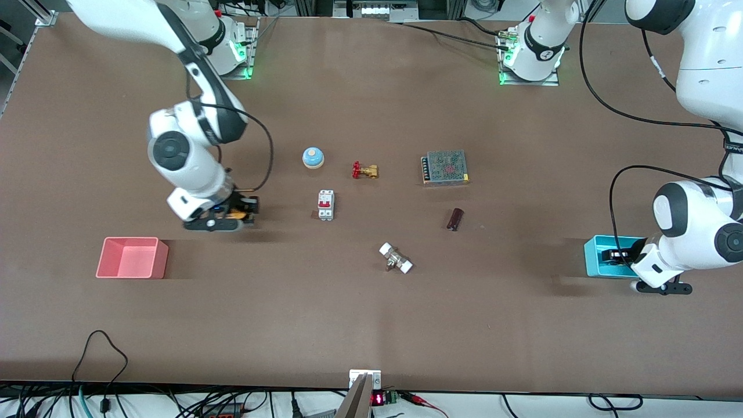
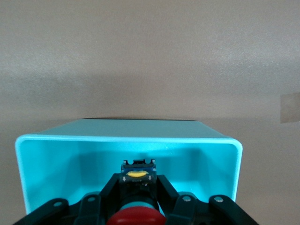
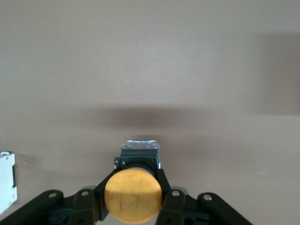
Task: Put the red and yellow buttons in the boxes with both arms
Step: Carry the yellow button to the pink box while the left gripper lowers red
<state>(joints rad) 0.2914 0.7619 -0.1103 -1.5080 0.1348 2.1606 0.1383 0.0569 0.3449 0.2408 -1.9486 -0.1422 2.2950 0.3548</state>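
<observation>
My right gripper (image 1: 239,212) is shut on the orange-yellow button (image 1: 235,216) and holds it well above the table, between the salmon-pink box (image 1: 132,257) and the breaker. In the right wrist view the yellow cap (image 3: 133,196) sits between the fingers (image 3: 165,187), black body (image 3: 139,153) pointing down. My left gripper (image 1: 618,255) is inside the cyan box (image 1: 597,259), shut on the red button. In the left wrist view the red cap (image 2: 136,218) and black body (image 2: 137,174) show between the fingers (image 2: 108,185), low inside the cyan box (image 2: 56,164).
On the middle of the table lie a blue-and-white dome bell (image 1: 313,157), a brass valve with red handle (image 1: 364,170), a white circuit breaker (image 1: 325,205), a metal power supply (image 1: 445,167), a dark red cylinder (image 1: 455,219) and a white-ended fitting (image 1: 396,258).
</observation>
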